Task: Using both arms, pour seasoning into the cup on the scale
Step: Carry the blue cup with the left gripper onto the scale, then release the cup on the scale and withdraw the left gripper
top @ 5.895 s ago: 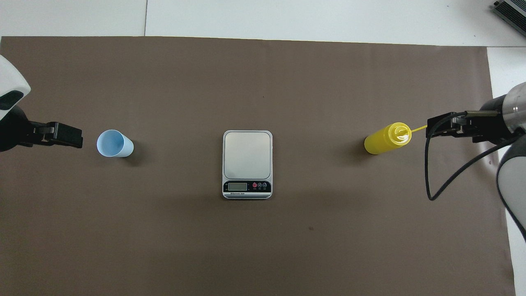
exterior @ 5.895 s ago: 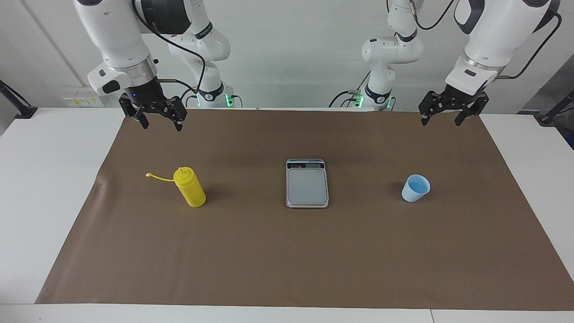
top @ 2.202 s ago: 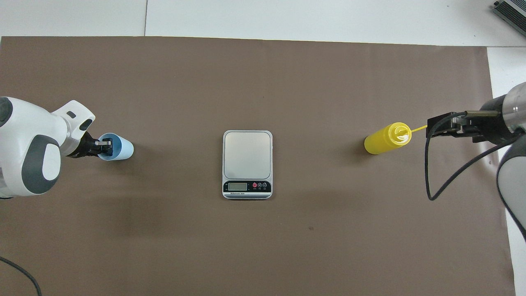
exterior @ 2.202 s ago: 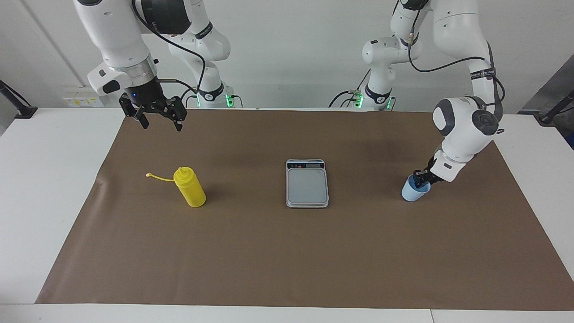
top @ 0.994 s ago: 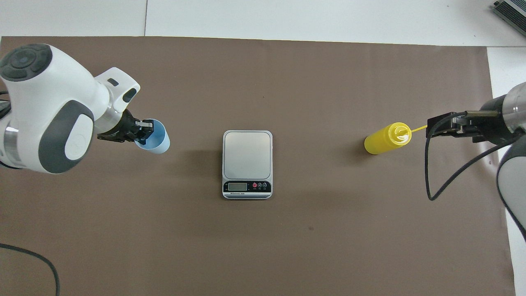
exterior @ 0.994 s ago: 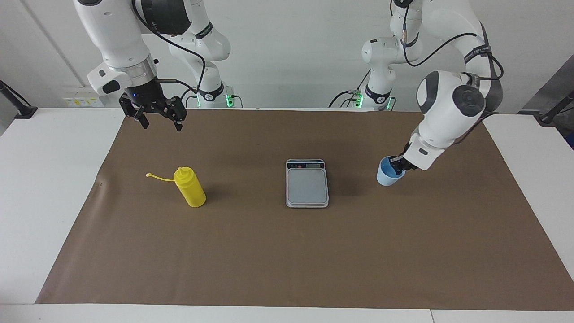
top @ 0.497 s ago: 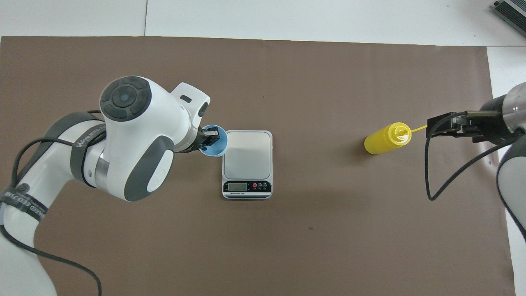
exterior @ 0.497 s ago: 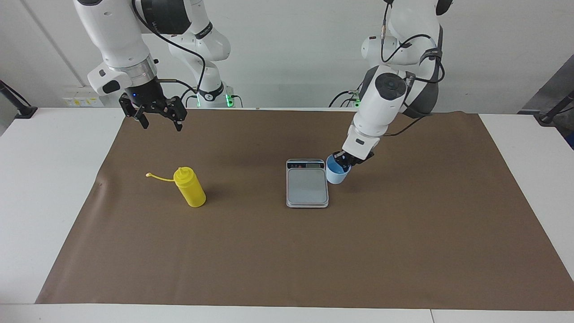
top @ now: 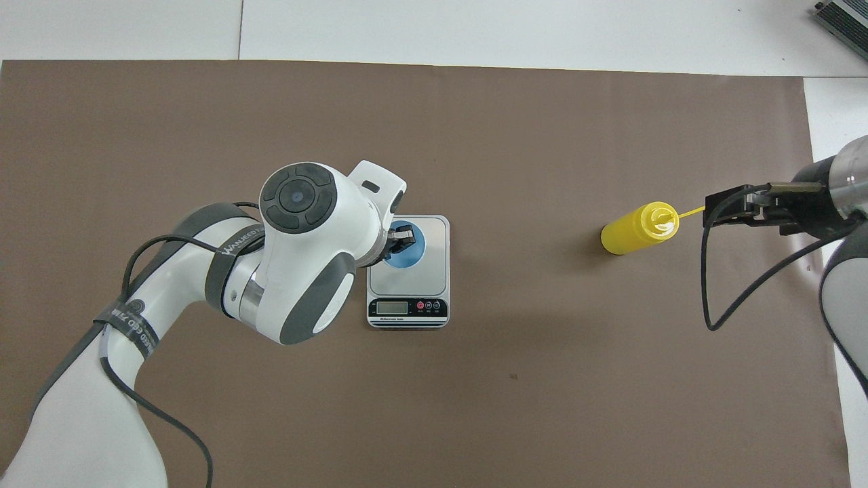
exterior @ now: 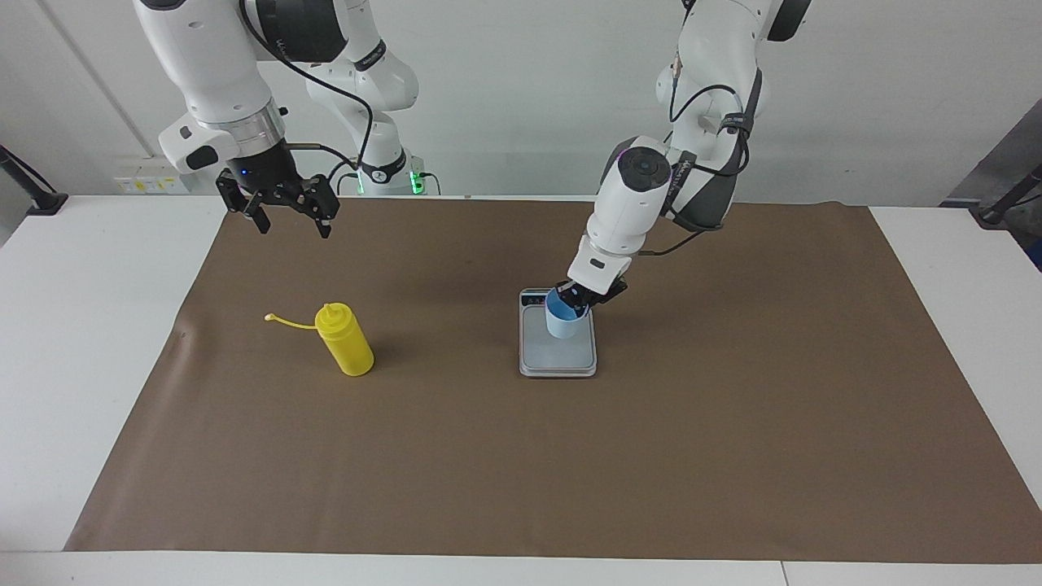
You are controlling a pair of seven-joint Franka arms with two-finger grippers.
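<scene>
Bright, even light from above in both views. Soft, short shadows lie on the brown mat [exterior: 733, 456] beside the bottle [exterior: 346, 340] and under the left arm. Both pictures are sharp, without glare.

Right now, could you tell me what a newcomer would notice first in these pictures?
Most striking is the left gripper pinching the rim of the blue cup over the scale in the middle of the brown mat. The yellow bottle stands alone toward the right arm's end. The right gripper waits in the air with jaws open, over the mat's edge by the robots.
</scene>
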